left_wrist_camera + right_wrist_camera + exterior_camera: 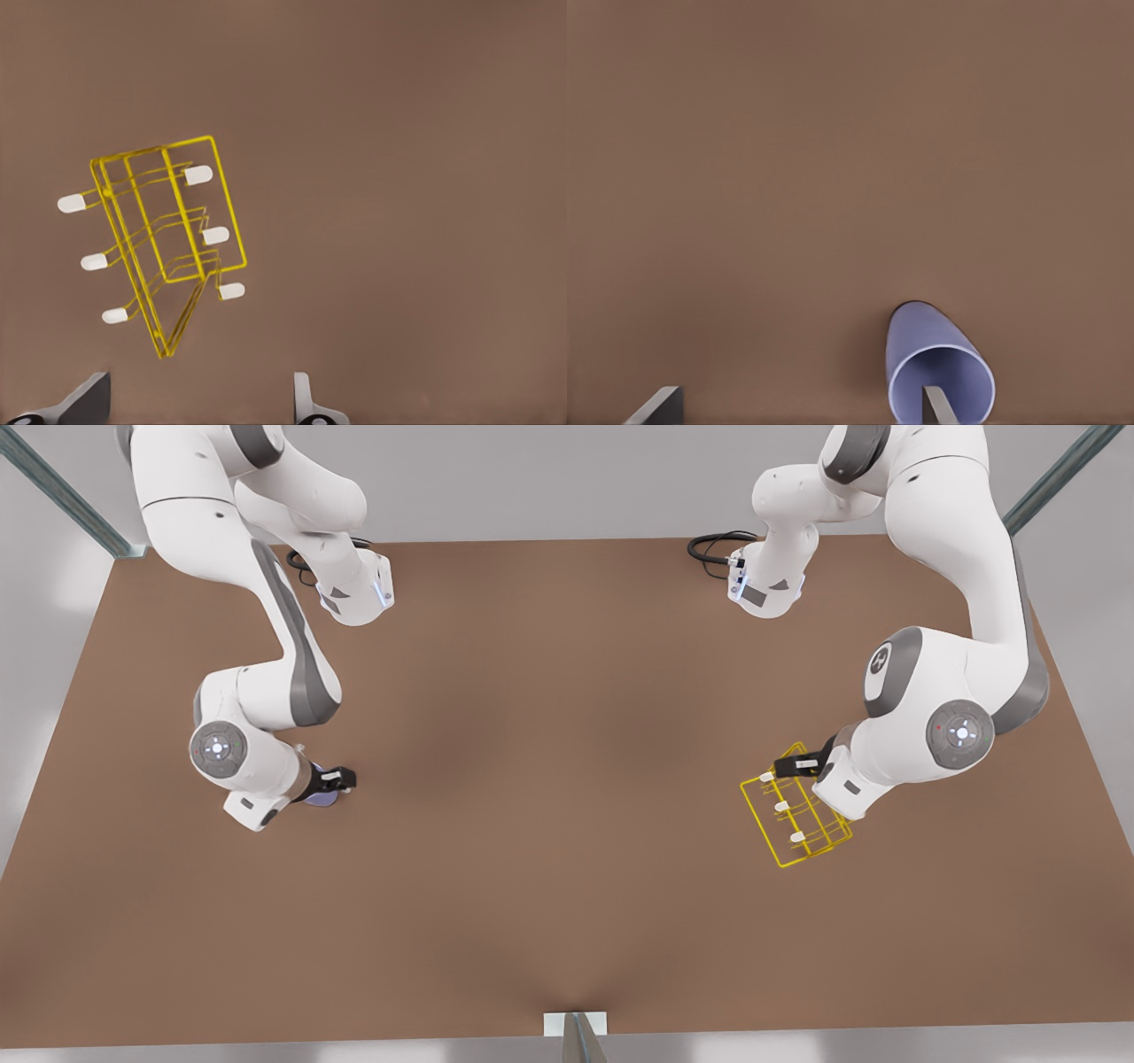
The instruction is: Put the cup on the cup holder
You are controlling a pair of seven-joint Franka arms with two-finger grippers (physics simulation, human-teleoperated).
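1. The cup (939,372) sits apart from the cup holder (796,815), near the table's (567,779) opposite side edge; placement not done.
2. Right gripper (338,779) is spread wide at the cup, one finger inside its rim; no grasp yet.
3. Left gripper (791,766) hovers over the holder, spread wide, empty.

Front view: high overhead camera, looks steeply down on brown table (549,797), both arms in shot, far off. Left wrist view: looks down past own fingertips (306,398) at cup holder (168,239), near; same holder at front view's right (797,824). Right wrist view: close over cup (935,372); same cup at front view's left (321,798).
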